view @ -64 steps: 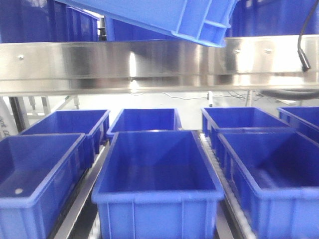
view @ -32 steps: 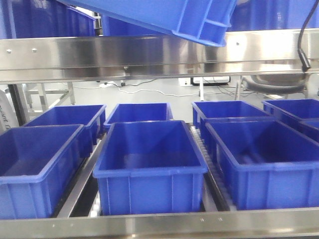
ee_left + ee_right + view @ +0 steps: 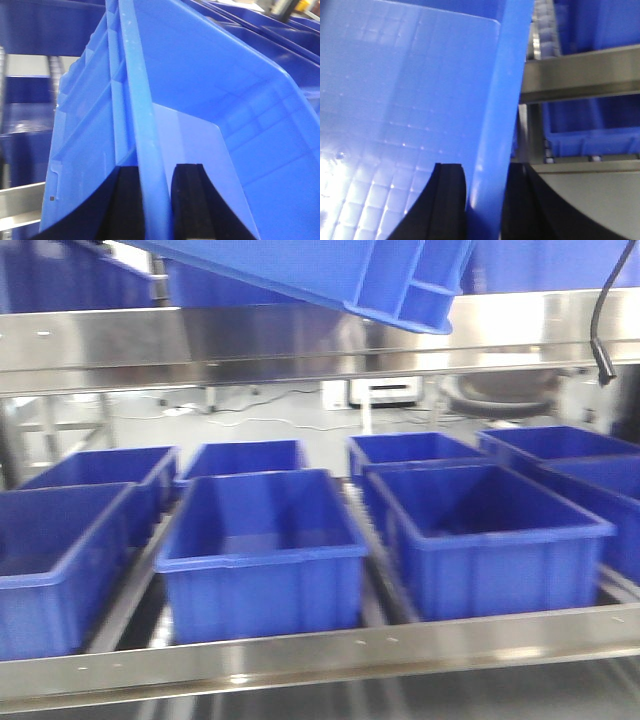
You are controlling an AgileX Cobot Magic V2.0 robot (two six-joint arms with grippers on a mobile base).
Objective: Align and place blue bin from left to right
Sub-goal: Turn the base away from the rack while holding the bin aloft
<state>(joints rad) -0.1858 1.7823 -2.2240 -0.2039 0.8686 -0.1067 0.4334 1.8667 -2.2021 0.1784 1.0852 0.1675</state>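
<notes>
Qty check, front view: one blue bin (image 3: 330,275) raised at top of frame, tilted, its ribbed corner hanging in front of the upper steel rail (image 3: 200,345), right of ctr. Eight darker bins (image 3: 260,550) on the lower shelf, four in the front row and four behind, w/ the outermost ones cut off by the frame edges. More dark blue shapes sit behind the upper rail, qty cannot be told. One lower steel rail (image 3: 350,650) across the foreground and one black cable (image 3: 600,330) hanging at the right edge. Neither tool is vis. in this view. Left wrist view adds: left tool (image 3: 156,200) pinching the blue bin's thick rim, one black finger (image 3: 127,205) on the ribbed outer wall, the other on the smooth inner side, and the bin's interior opening to the right. Right wrist view adds: right tool (image 3: 487,200) likewise clamped on a bin wall, a gridded face filling the left of frame, and steel rails w/ darker bins below at the right. Both views are too close to show the bin's position over the shelf. Only the front view gives that.
</notes>
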